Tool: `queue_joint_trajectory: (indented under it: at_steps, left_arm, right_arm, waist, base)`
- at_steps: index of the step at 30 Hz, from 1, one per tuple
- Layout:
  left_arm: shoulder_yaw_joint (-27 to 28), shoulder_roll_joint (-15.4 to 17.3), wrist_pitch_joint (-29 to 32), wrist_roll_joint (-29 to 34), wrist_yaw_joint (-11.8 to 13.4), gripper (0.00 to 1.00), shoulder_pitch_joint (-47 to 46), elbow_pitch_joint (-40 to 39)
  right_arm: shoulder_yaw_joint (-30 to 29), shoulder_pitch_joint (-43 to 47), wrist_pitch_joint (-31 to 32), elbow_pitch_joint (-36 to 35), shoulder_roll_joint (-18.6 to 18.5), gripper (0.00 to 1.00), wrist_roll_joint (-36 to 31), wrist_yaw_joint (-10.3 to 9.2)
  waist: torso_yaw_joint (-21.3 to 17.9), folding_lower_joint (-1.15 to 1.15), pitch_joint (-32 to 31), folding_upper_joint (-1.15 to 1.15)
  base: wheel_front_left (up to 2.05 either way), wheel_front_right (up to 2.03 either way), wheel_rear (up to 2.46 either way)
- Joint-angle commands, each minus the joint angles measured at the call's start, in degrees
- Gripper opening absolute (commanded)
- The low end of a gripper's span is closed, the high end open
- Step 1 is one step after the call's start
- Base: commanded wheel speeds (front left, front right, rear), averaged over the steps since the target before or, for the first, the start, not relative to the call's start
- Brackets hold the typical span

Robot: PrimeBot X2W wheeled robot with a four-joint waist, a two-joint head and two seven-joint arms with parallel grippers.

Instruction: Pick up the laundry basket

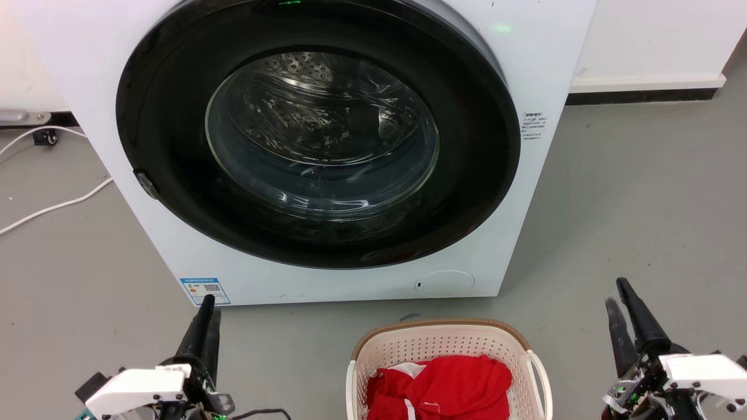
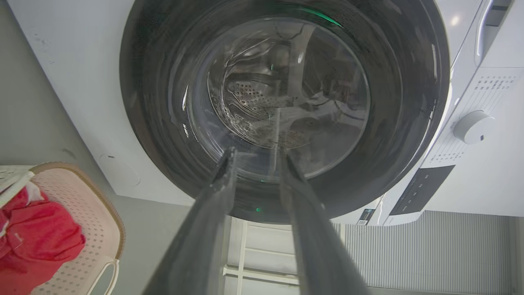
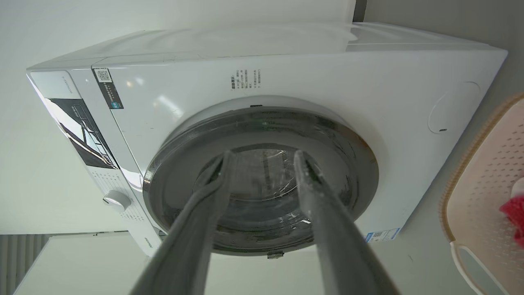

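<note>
**Laundry basket sits on the floor between two empty grippers**

The laundry basket (image 1: 408,350) is cream-white perforated plastic with rounded corners, a brown woven-look rim and a white loop handle (image 1: 540,373) on its side. It stands on the grey floor (image 1: 630,204) at the bottom of the head view, just in front of the washing machine (image 1: 543,52) and apart from it. The bottom edge of that view cuts off its near part. A crumpled red garment (image 1: 443,385) with white trim lies inside.

The left gripper (image 1: 208,303) is well to the basket's left, its dark fingers pointing up towards the machine. The left wrist view shows a narrow gap between them with nothing held. The right gripper (image 1: 615,293) is well to the basket's right, its fingers parted and also empty. Neither one touches the basket.

The front-loading machine is white, with a large dark round door (image 1: 315,134) that is shut; the steel drum shows through the glass. A blue label (image 1: 204,290) is stuck near its lower left corner. A white cable (image 1: 52,207) trails across the floor on the left. Behind it runs a white wall (image 1: 642,35) with a dark strip at its foot.
</note>
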Motion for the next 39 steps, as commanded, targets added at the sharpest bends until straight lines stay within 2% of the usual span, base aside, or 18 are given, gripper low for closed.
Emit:
queue_joint_trajectory:
  at_steps: [1, 5, 10, 26, 39]
  left_arm:
    - [-0.2, 0.1, -0.5, 0.3, 0.0, 1.00, -0.5, -0.9]
    - [-0.3, 0.1, -1.7, 2.7, 0.0, 1.00, -0.3, -1.7]
    - [-0.3, 0.1, -3.1, 7.5, 0.1, 1.00, -0.3, -3.0]
    - [-3.0, 0.2, -7.1, 27.1, 4.0, 1.00, 0.8, -7.2]
    - [-5.2, 0.2, -9.9, 39.4, 5.1, 1.00, 1.8, -8.2]
  right_arm:
    - [0.1, -0.4, -0.6, -0.7, 0.0, 1.00, -0.4, 0.00]
    - [-0.2, -0.1, -1.8, -1.3, 0.0, 1.00, -2.5, 0.00]
    - [-0.7, 0.1, -3.2, -2.9, -0.1, 1.00, -8.5, 0.00]
    - [1.7, 2.0, -7.2, -8.9, -0.1, 1.00, -31.7, 0.00]
    - [2.6, 4.0, -10.0, -10.6, -0.2, 1.00, -45.4, 0.00]
  waist:
    - [0.0, 0.00, 0.0, 0.00]
    - [0.0, 0.00, 0.0, 0.00]
    - [-0.1, 0.00, 0.1, 0.00]
    - [0.0, 0.00, 0.2, 0.00]
    - [0.1, 0.00, 0.1, 0.00]
  base:
    - [0.00, 0.00, 0.00]
    - [0.00, 0.00, 0.00]
    - [0.00, 0.00, 0.00]
    - [0.00, 0.00, 0.00]
    - [0.00, 0.00, 0.00]
